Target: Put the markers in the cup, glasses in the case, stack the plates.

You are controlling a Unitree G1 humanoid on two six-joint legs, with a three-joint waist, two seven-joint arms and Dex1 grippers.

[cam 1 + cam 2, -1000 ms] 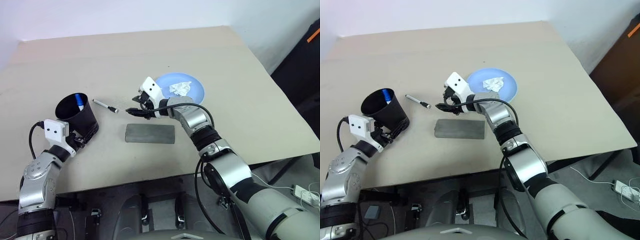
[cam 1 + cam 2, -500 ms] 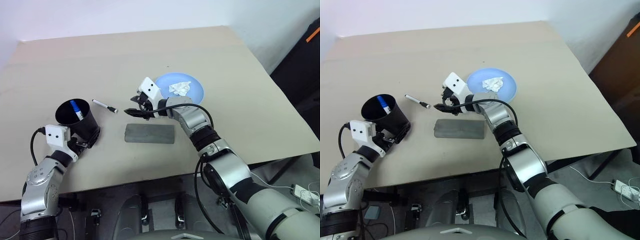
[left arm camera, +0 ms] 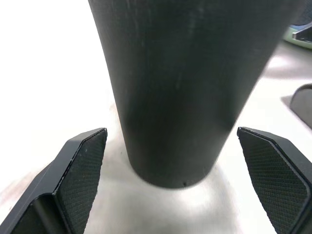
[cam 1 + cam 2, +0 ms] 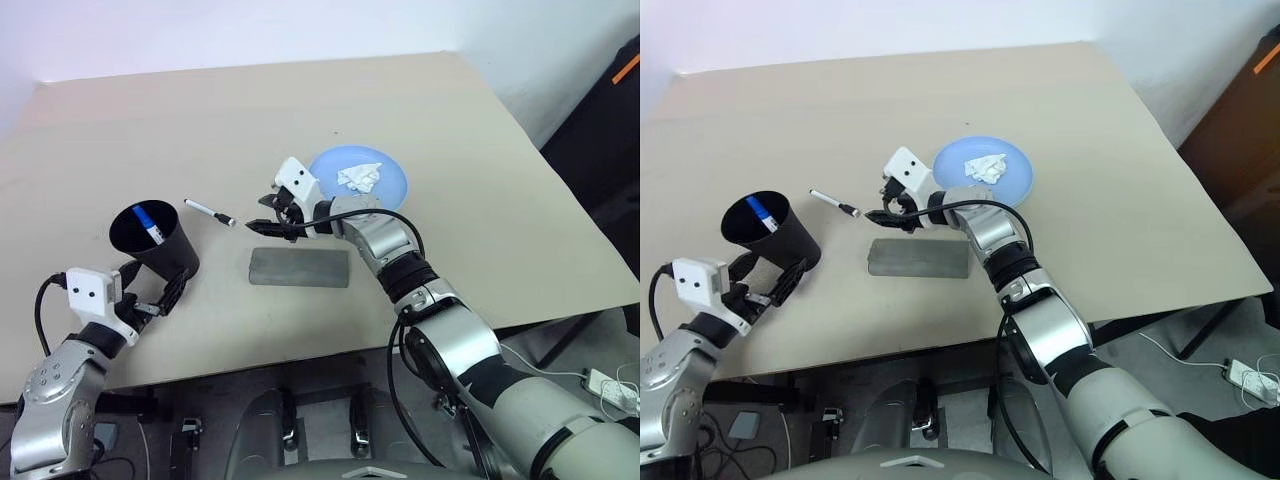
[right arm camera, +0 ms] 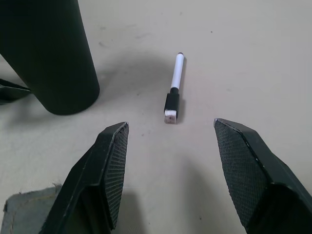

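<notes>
From the head camera, take the cup [image 4: 155, 238] as your landmark: it stands upright on the beige worktop [image 4: 480, 200], with the blue-capped marker [image 4: 148, 222] leaning inside it. Your left end effector [image 4: 152, 300] sits just on the near side of the cup, fingers spread wide and clear of its wall, grasping nothing. To the right of the cup and a little farther off lies the black-capped marker [image 4: 210, 213], flat on the worktop. The grey case [image 4: 299, 267] lies to the cup's right, shut and flat. Your right end effector [image 4: 262, 226] hovers beyond the case, pointing toward the loose marker, with nothing between them. Well right of the cup sits the light blue plate [image 4: 385, 183], carrying a crumpled white tissue [image 4: 359, 177].

From the left wrist, you see the cup's dark wall [image 3: 185, 92] rising between the two textured fingers [image 3: 80, 168], a gap of worktop on each side.

From the right wrist, the fingers [image 5: 111, 165] stand apart and empty. Here you can see that the black-capped marker [image 5: 174, 91] lies with its cap end toward the end effector, the cup [image 5: 46, 53] standing beside it and a corner of the case [image 5: 34, 214] by one finger.
</notes>
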